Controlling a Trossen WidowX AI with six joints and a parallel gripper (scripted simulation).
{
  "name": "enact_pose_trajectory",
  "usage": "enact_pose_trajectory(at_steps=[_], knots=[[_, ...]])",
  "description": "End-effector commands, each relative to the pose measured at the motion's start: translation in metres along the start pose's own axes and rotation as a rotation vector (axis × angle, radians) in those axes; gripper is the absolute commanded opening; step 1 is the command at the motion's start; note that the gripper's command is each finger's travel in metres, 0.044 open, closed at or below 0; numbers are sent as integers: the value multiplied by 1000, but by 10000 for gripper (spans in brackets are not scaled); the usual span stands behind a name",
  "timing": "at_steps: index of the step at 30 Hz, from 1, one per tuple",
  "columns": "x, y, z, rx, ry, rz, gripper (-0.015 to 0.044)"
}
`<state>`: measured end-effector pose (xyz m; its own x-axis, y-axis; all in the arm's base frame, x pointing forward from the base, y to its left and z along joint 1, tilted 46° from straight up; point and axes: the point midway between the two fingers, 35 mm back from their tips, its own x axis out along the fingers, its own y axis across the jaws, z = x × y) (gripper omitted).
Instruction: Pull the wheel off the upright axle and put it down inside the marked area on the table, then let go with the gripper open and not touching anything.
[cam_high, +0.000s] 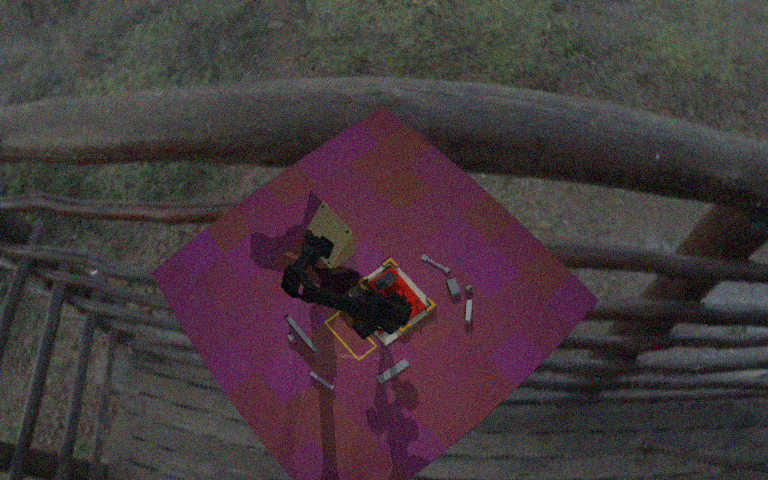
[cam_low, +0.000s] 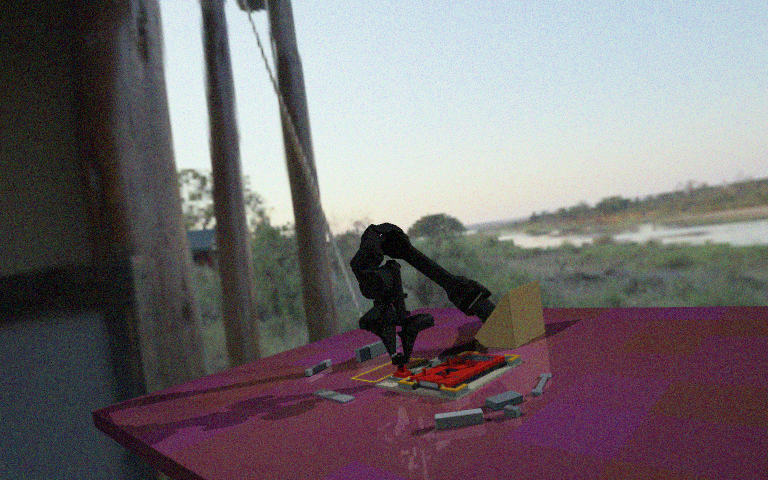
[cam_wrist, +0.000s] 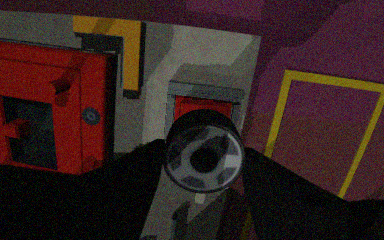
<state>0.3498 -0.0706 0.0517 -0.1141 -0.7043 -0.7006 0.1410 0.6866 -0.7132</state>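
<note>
Gripping the wheel (cam_wrist: 204, 158) with the gripper (cam_wrist: 200, 175) part-closed around it, I judge a straight lift off the axle comes next, then across to the yellow-outlined marked area (cam_wrist: 325, 135) just beside the wheel.

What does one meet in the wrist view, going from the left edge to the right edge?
Red frame → yellow corner marking → wheel, gripped between the gripper fingers, over the grey plate → yellow outline of the marked area on the purple table.

Grey bars (cam_high: 392, 370) lie scattered on the purple surface (cam_high: 226, 316); a tan wedge (cam_low: 514, 316) stands toward its far edge.
</note>
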Motion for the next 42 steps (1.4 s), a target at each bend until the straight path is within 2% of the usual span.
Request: enact_pose_trajectory(at_steps=[1,42], knots=[[-4,1,1,4,-6,3,0],[-17,1,1,2,-7,3,0]])
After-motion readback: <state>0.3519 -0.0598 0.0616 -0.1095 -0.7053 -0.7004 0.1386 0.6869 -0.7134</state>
